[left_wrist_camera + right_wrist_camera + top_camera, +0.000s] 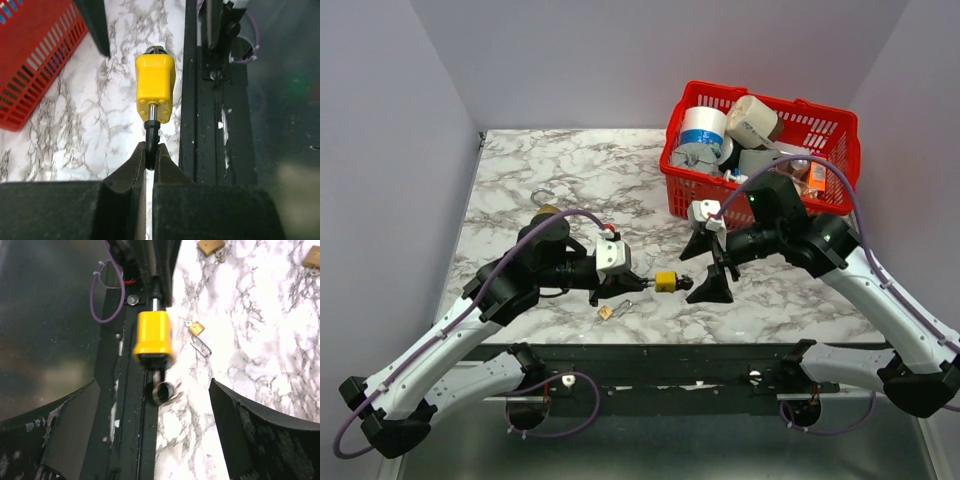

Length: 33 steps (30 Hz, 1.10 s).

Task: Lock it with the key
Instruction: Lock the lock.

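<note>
Above marble table, left gripper clenches yellow padlock by shackle; right gripper released beside it.

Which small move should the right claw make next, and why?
Probably advance slightly and close the right claw on the key. It is open either side of the key, which sticks out of the yellow padlock, and the left claw grips the shackle.

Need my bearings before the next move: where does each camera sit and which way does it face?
Top: above and behind the arms, looking down on the table; both arms show.
Left wrist: looks along its shut jaws, which grip the padlock by its shackle.
Right wrist: looks between its open jaws at the padlock and key.
Shared: all three see the padlock.
</note>
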Each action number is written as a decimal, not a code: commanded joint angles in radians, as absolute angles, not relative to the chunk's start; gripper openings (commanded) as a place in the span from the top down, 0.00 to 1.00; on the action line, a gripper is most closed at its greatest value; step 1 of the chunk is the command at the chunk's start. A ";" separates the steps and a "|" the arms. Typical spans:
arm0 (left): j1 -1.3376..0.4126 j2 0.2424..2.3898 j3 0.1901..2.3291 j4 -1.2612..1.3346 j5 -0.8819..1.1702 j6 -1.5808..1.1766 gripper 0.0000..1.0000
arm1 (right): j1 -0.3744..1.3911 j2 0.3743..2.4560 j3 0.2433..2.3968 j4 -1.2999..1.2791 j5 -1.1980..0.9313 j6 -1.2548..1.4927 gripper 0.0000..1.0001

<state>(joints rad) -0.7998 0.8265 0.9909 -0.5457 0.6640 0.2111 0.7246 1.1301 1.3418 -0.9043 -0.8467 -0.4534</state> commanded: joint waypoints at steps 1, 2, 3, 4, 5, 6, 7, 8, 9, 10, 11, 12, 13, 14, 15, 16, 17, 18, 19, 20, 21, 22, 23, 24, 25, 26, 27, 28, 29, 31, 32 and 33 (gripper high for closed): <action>-0.798 0.834 1.035 -0.473 0.753 0.127 1.00 | 0.727 1.198 1.383 -0.848 -0.793 -0.462 0.04; -0.799 0.841 1.038 -0.469 0.752 0.120 1.00 | 0.729 1.207 1.397 -0.859 -0.798 -0.472 0.05; -0.798 0.844 1.040 -0.466 0.744 0.114 1.00 | 0.729 1.213 1.407 -0.862 -0.804 -0.469 0.07; -0.798 0.850 1.042 -0.460 0.742 0.107 1.00 | 0.732 1.218 1.411 -0.862 -0.822 -0.466 0.08; -0.798 0.853 1.042 -0.454 0.739 0.098 1.00 | 0.739 1.218 1.419 -0.862 -0.824 -0.466 0.09; -0.798 0.853 1.040 -0.443 0.730 0.086 1.00 | 0.745 1.218 1.417 -0.861 -0.822 -0.468 0.09; -0.798 0.853 1.039 -0.425 0.727 0.075 1.00 | 0.759 1.215 1.416 -0.862 -0.821 -0.471 0.12; -0.792 0.857 1.042 -0.420 0.729 0.069 1.00 | 0.765 1.213 1.408 -0.861 -0.819 -0.474 0.13; -0.788 0.862 1.043 -0.420 0.729 0.064 1.00 | 0.768 1.213 1.404 -0.861 -0.816 -0.474 0.13; -0.784 0.865 1.045 -0.416 0.727 0.055 1.00 | 0.773 1.212 1.401 -0.862 -0.818 -0.474 0.15; -0.776 0.868 1.043 -0.404 0.732 0.045 1.00 | 0.773 1.213 1.396 -0.862 -0.819 -0.474 0.16; -0.764 0.868 1.043 -0.399 0.739 0.032 1.00 | 0.775 1.207 1.387 -0.864 -0.822 -0.474 0.16; -0.761 0.868 1.042 -0.396 0.739 0.022 1.00 | 0.779 1.207 1.382 -0.864 -0.822 -0.476 0.16; -0.758 0.870 1.039 -0.384 0.738 0.014 1.00 | 0.779 1.207 1.378 -0.865 -0.824 -0.483 0.16; -0.755 0.871 1.040 -0.382 0.738 0.011 1.00 | 0.782 1.207 1.376 -0.874 -0.822 -0.486 0.16; -0.753 0.871 1.039 -0.379 0.736 0.009 1.00 | 0.788 1.207 1.374 -0.874 -0.825 -0.488 0.16; -0.752 0.870 1.035 -0.368 0.732 0.005 1.00 | 0.790 1.209 1.373 -0.876 -0.828 -0.491 0.16; -0.750 0.873 1.035 -0.367 0.733 0.005 1.00 | 0.792 1.212 1.374 -0.883 -0.827 -0.494 0.16; -0.749 0.874 1.035 -0.365 0.735 0.006 1.00 | 0.796 1.216 1.381 -0.887 -0.827 -0.497 0.16; -0.749 0.873 1.034 -0.365 0.738 0.006 1.00 | 0.796 1.219 1.384 -0.888 -0.822 -0.500 0.19; -0.749 0.873 1.034 -0.365 0.736 0.006 1.00 | 0.798 1.223 1.388 -0.890 -0.819 -0.499 0.23; -0.749 0.873 1.034 -0.362 0.739 0.005 1.00 | 0.798 1.227 1.391 -0.893 -0.815 -0.499 0.30; -0.749 0.874 1.032 -0.357 0.738 0.005 1.00 | 0.796 1.233 1.396 -0.893 -0.813 -0.494 0.33; -0.749 0.874 1.032 -0.354 0.738 0.005 1.00 | 0.796 1.236 1.397 -0.881 -0.811 -0.488 0.36; -0.749 0.873 1.032 -0.356 0.739 0.005 1.00 | 0.796 1.238 1.399 -0.876 -0.808 -0.482 0.42; -0.750 0.876 1.032 -0.353 0.739 0.005 1.00 | 0.796 1.242 1.401 -0.870 -0.807 -0.471 0.47; -0.749 0.874 1.032 -0.350 0.736 -0.005 1.00 | 0.799 1.244 1.401 -0.858 -0.804 -0.466 0.52; -0.749 0.873 1.031 -0.344 0.733 -0.029 1.00 | 0.799 1.246 1.402 -0.853 -0.799 -0.462 0.61; -0.749 0.873 1.028 -0.328 0.729 -0.040 1.00 | 0.798 1.247 1.404 -0.848 -0.801 -0.456 0.65; -0.749 0.877 1.022 -0.311 0.729 -0.069 1.00 | 0.801 1.255 1.410 -0.847 -0.808 -0.453 0.75; -0.749 0.879 1.019 -0.289 0.729 -0.086 1.00 | 0.802 1.256 1.413 -0.845 -0.813 -0.451 0.77; -0.749 0.880 1.016 -0.278 0.729 -0.109 1.00 | 0.802 1.259 1.417 -0.845 -0.815 -0.449 0.80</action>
